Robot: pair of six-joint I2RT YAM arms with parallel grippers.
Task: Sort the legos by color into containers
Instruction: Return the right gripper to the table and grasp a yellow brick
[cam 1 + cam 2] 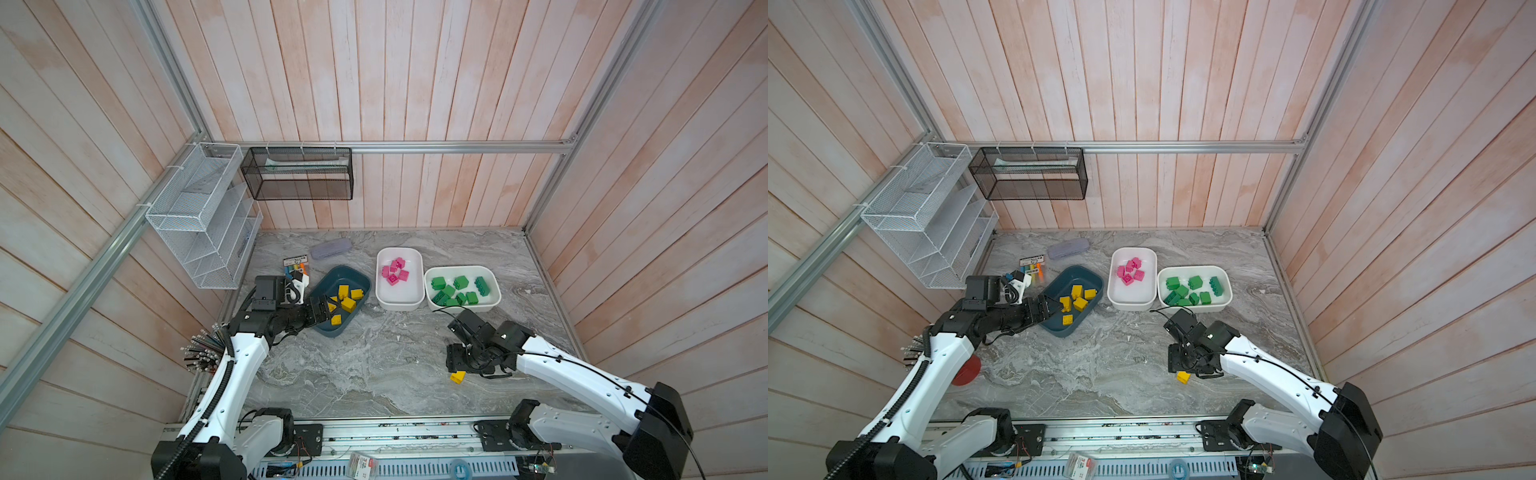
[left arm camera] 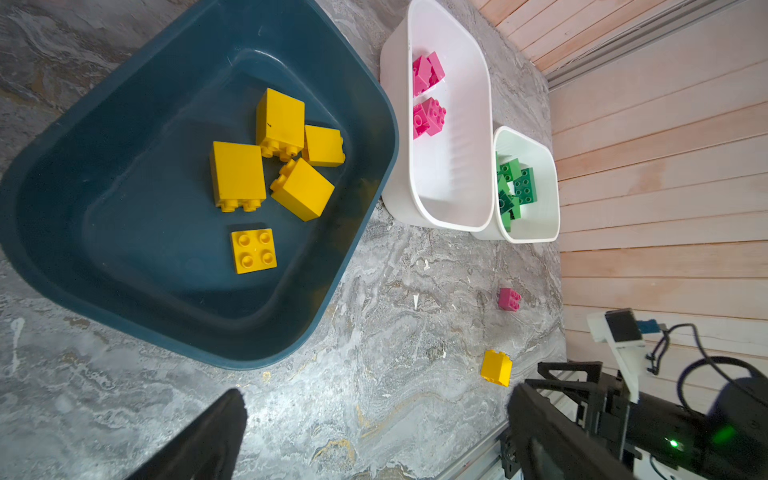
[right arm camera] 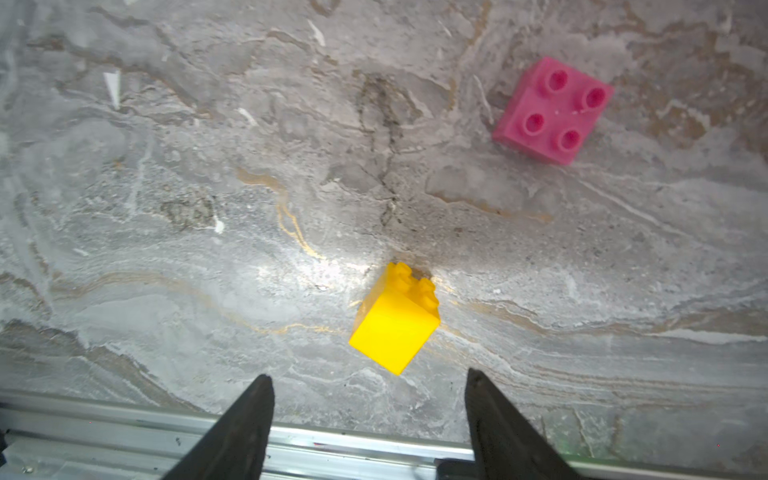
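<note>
Right fingers (image 3: 241, 424), half open and empty, hung over the surface (image 3: 166, 208); left fingers (image 2: 208, 436) gaped wide, empty, at the teal tub (image 2: 104, 174). Just ahead of my right fingers lay the yellow brick (image 3: 395, 324), tipped sideways. I judged it light, rigid, slick; pinch its flat sides.

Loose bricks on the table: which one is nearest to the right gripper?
The yellow brick, lying just ahead of the open right gripper. The pink brick sits farther away, with its studs facing up.

A marker pack (image 1: 296, 262) lies near a greyish case (image 1: 331, 248) on the marble table (image 1: 374, 374).
</note>
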